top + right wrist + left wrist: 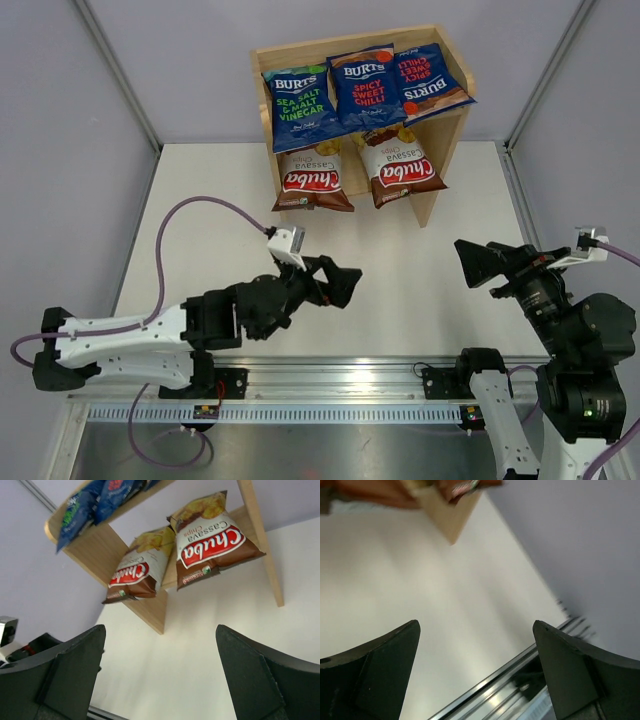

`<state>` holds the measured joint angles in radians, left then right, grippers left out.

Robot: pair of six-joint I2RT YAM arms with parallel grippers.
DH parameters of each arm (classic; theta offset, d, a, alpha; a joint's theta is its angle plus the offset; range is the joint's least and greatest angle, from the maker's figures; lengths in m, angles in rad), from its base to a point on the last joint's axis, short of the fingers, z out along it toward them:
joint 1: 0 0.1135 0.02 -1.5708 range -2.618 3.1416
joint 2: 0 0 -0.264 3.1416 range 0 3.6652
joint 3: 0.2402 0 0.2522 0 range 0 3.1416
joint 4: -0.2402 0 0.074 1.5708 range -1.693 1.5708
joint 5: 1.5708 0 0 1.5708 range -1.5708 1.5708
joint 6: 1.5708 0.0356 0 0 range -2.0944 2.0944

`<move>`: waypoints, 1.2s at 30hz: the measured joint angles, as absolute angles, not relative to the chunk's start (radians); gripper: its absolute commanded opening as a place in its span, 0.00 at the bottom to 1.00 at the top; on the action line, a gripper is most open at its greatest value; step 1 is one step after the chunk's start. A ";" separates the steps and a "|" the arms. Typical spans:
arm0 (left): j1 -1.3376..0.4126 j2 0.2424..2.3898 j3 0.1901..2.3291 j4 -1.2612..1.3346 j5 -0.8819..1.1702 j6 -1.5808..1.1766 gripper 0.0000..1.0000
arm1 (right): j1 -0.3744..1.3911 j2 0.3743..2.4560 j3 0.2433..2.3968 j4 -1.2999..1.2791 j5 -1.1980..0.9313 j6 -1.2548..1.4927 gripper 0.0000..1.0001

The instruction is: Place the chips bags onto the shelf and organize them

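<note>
The wooden shelf (452, 150) stands at the far middle of the table. On its top tier lie three blue Burts bags: the green-cornered one (298, 105), a red-label one (365, 88) and another red-label one (430, 82) turned upside down. On the lower tier lean two Chuba bags (310, 180) (400, 170), also in the right wrist view (135, 570) (212, 545). My left gripper (345, 283) (476, 630) is open and empty, above the table in front of the shelf. My right gripper (478, 265) (160, 635) is open and empty, pointing at the shelf (150, 607).
An aluminium rail (340, 385) runs along the near edge and shows in the left wrist view (510, 675). A purple cable (190, 215) loops over the left arm. Grey walls close in the table on three sides.
</note>
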<state>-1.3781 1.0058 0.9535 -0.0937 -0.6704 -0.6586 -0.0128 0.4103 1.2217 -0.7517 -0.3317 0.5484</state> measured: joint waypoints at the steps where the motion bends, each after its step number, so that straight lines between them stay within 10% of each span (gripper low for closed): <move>1: -1.401 0.977 0.938 -0.170 -0.715 -0.654 0.99 | -0.013 0.419 1.219 -0.760 -0.330 0.512 0.99; 9: -1.316 0.913 0.947 -0.773 -0.862 -0.709 0.99 | -0.013 0.426 1.177 -0.791 -0.286 0.353 0.99; 21: -0.616 0.510 0.871 -0.807 -0.648 -0.532 0.99 | 0.014 0.500 1.136 -0.884 -0.154 0.264 1.00; 36: -0.538 0.353 0.791 -0.782 -0.520 -0.338 0.99 | 0.128 0.415 1.133 -0.925 0.026 0.228 0.99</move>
<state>-0.5381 0.3534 0.7906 -0.7818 -0.5198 -0.3382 0.1284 0.4149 1.1328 -0.9249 0.0257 0.2279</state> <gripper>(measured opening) 0.988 0.993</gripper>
